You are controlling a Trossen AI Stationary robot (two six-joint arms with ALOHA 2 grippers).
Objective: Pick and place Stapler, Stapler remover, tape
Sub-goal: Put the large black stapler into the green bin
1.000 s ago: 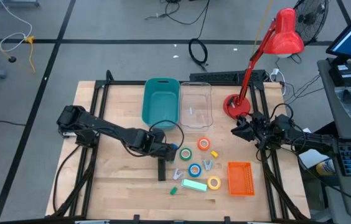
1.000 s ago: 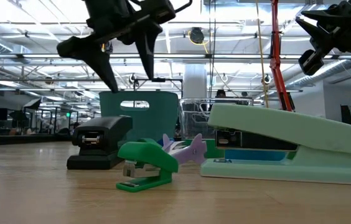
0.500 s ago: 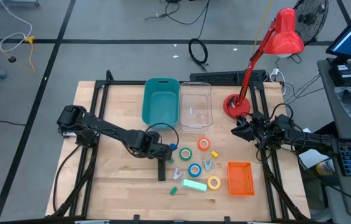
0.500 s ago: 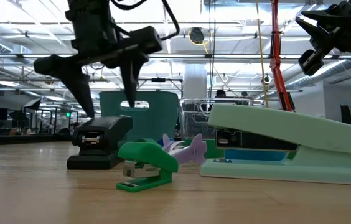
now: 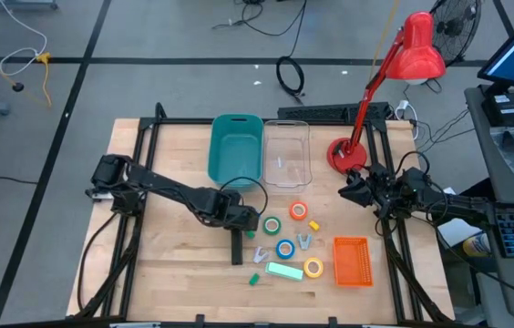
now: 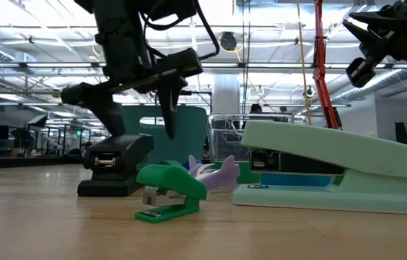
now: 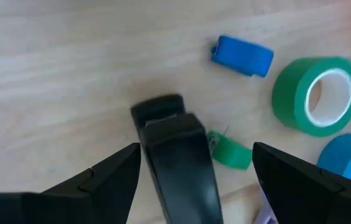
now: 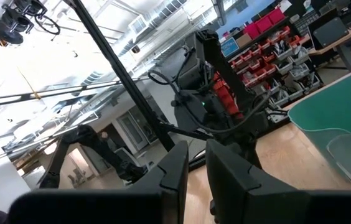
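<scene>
Pale wood planks make up the desk (image 5: 175, 155), framed by black rails and set on a grey floor. At its far edge, near the middle, a teal bin (image 5: 236, 149) and a clear bin (image 5: 285, 153) sit side by side, and a red lamp (image 5: 394, 82) rises from the far right corner.

The left gripper (image 5: 241, 221) reaches in from the desk's left side and hangs just over the far end of the black stapler (image 5: 237, 247), which lies flat near the middle of the desk, lengthwise toward the near edge. Its fingers (image 7: 110, 180) are spread wide, one on each side of the stapler's end, not touching it in the left wrist view.

Just beside the stapler, toward the right edge, lie the tape rolls: green tape (image 5: 272, 225), orange tape (image 5: 299, 211), blue tape (image 5: 284, 249) and yellow tape (image 5: 313, 268). A small blue piece (image 7: 243, 55) lies near the green roll. A mint stapler (image 5: 284, 271) and a small green stapler lie closer to the near edge, with an orange basket (image 5: 352, 261) further right.

The right gripper (image 5: 349, 191) waits above the right edge, beside the lamp base, its fingers closed on nothing.
</scene>
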